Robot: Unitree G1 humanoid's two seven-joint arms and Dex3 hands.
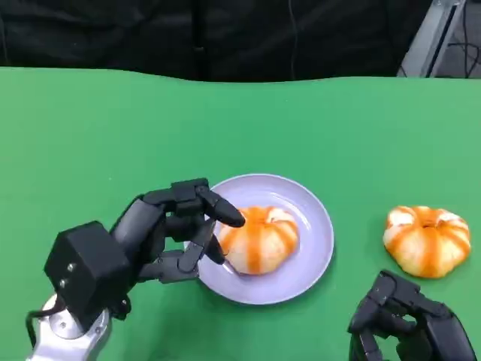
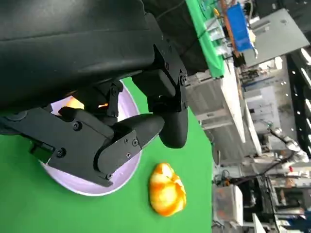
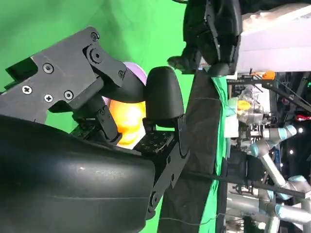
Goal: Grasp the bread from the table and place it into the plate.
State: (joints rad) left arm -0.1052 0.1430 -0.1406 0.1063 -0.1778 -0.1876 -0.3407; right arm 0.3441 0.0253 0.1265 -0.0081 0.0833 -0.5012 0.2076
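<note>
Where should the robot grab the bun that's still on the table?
Best from straight above, fingers closing around its round sides. The bun on the table is a low dome lying flat on the green table, apart from the plate, so its sides are free all round. The right hand sits just in front of it, so it seems the handier one.
</note>
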